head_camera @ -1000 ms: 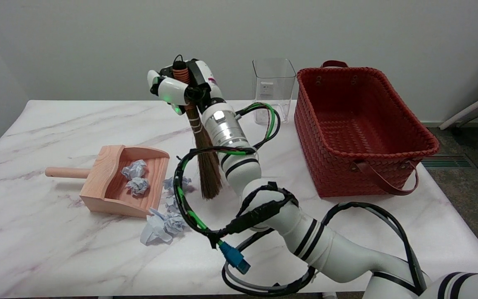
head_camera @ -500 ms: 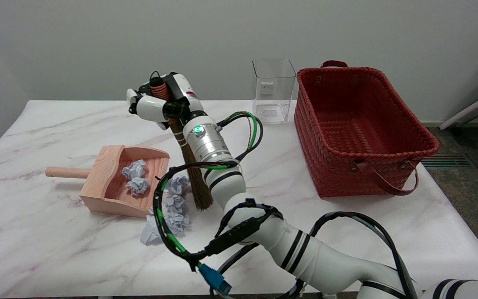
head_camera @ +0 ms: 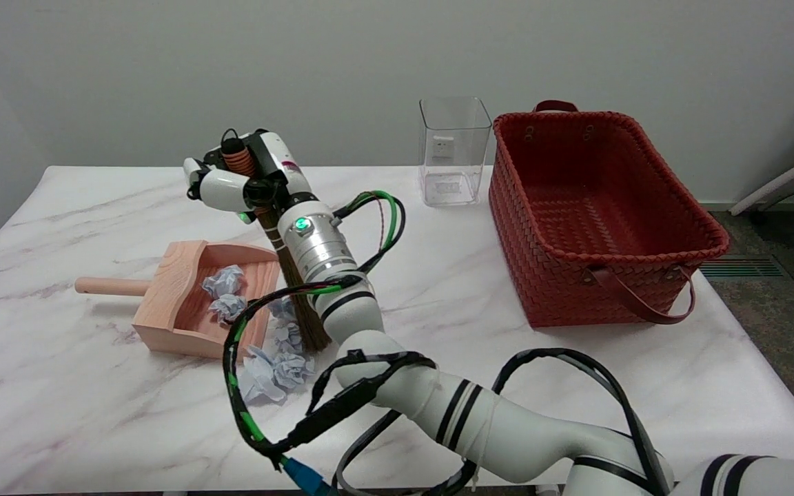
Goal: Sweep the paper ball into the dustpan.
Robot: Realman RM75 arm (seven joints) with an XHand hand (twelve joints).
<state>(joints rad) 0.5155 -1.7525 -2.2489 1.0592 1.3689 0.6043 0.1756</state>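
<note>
My right hand point(head_camera: 242, 179) grips the orange-wound handle of a small straw broom point(head_camera: 298, 306), held nearly upright. Its bristle tips touch the table just right of the wooden dustpan point(head_camera: 183, 313), whose open mouth faces right. Two pale blue paper balls point(head_camera: 226, 293) lie inside the pan. Several more paper balls point(head_camera: 280, 358) lie on the table at the pan's mouth and in front of it, pressed against the bristles and partly hidden by the arm's cables.
A red woven basket point(head_camera: 645, 275) stands at the right of the marble table point(head_camera: 59, 413). A clear plastic container point(head_camera: 452, 151) stands at the back. The arm's looped cables point(head_camera: 245, 406) hang over the front middle. The dustpan handle point(head_camera: 111, 286) points left.
My hand and broom have swept left toward the dustpan. The loose paper balls lie about where they were, by the pan's mouth.
</note>
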